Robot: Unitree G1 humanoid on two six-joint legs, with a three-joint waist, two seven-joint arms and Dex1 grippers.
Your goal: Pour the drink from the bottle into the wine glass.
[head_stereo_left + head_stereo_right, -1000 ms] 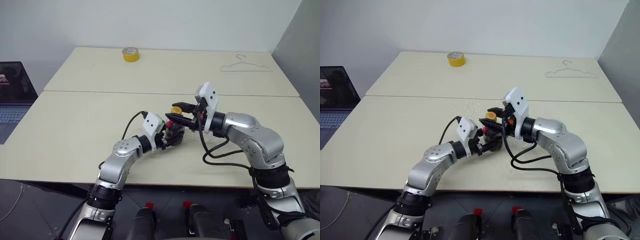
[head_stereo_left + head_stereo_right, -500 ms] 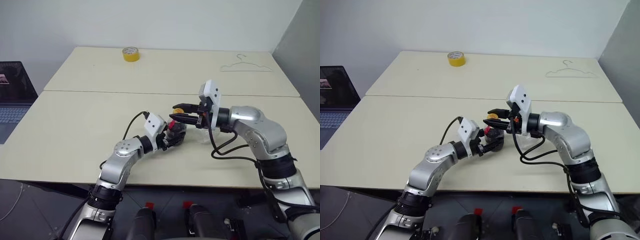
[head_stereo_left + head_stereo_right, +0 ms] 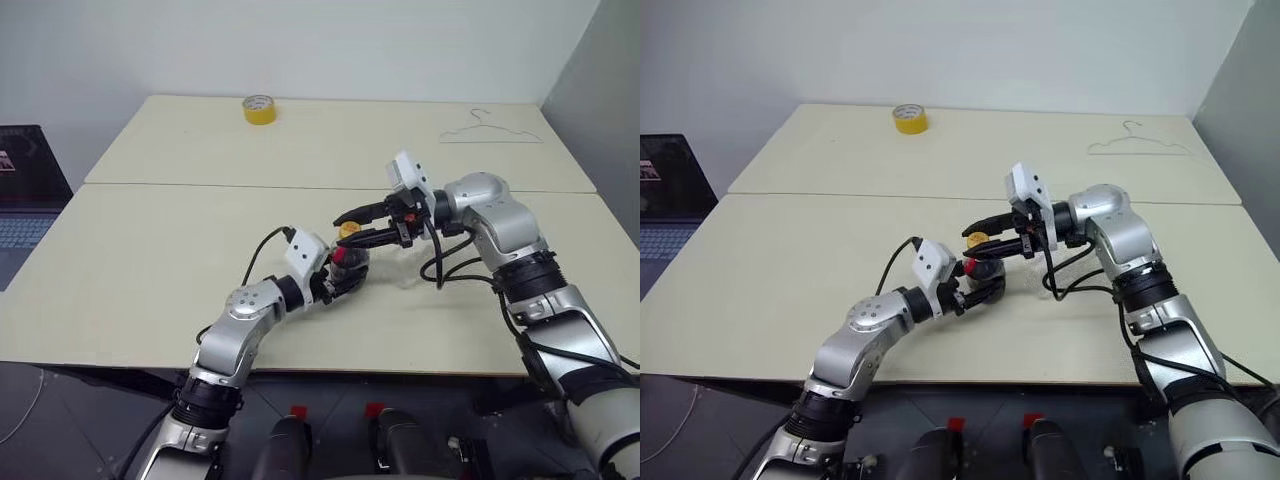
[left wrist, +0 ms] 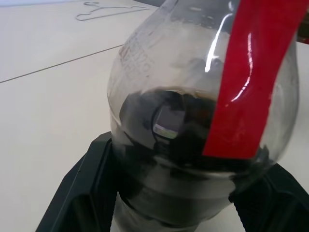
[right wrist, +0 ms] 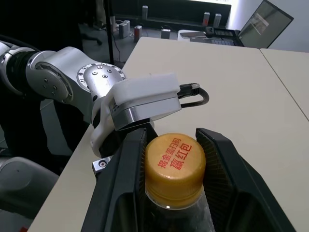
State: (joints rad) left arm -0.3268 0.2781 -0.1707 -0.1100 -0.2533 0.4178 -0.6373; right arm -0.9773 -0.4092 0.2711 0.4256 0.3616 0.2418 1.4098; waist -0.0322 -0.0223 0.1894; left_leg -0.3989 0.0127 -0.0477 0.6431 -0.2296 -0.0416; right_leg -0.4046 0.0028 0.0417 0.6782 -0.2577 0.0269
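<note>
head view, left claw (image 3: 340,281): clamped round the belly of the bottle (image 3: 349,262), which stands upright near the middle of the front desk (image 3: 130,260)

head view, right claw (image 3: 352,224): comes in from the right, roughly level, fingers part spread with one on each side of the yellow cap (image 3: 348,229). Can't tell from up here if they actually touch it

head view, wine glass: can't really make it out, there's a faint clear shape behind the right arm but I wouldn't swear to it

head view, other stuff: yellow tape roll (image 3: 259,108) and a wire hanger (image 3: 490,130) on the far desk, laptop (image 3: 28,185) off to the left

left wrist view, bottle (image 4: 203,121): clear and bulbous, red strip (image 4: 251,77) running down it, dark drink (image 4: 178,130) sitting in the lower part. Black fingers (image 4: 82,193) hug it on both sides

right wrist view, cap (image 5: 175,168): yellow with red lettering, sits right between the two black fingers (image 5: 126,179), tiny gap or just touching, hard to say. Clear neck below it, left arm's white wrist block just behind
</note>
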